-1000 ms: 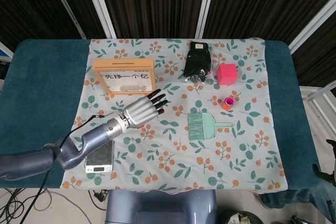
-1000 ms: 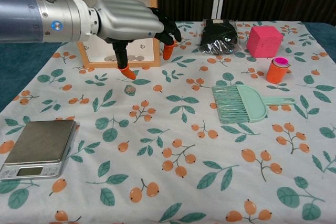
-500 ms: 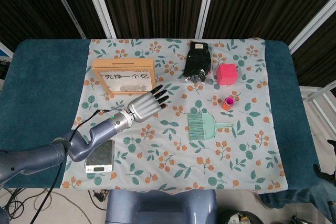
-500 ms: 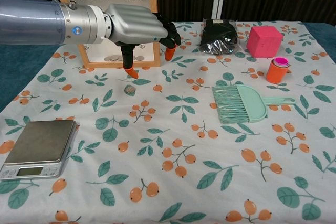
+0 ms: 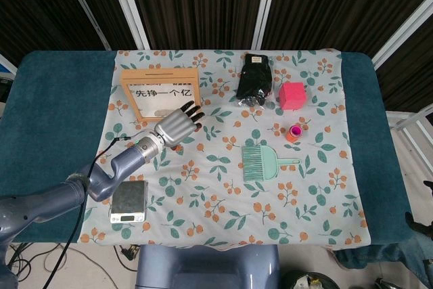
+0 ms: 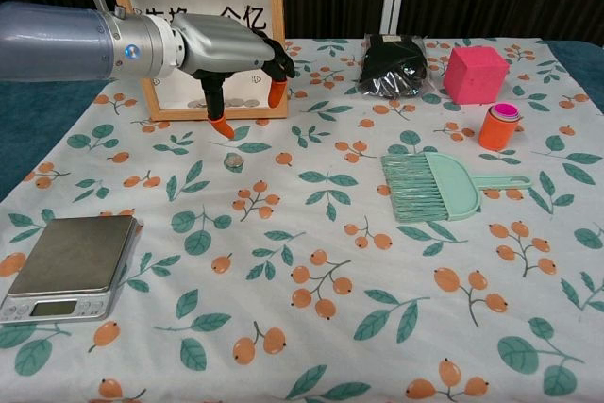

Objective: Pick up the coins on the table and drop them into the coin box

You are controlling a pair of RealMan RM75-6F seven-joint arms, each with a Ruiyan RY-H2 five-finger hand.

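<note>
Metal left hand, fingers spread and empty, hovers before wooden-framed coin box; round coin lies on cloth.

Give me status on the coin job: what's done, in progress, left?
Done: several coins already show behind the coin box window. In hand: nothing visible; the left hand hovers in front of the box, fingers apart. Left: one coin lies on the tablecloth below the hand. Right hand only just in view.
</note>
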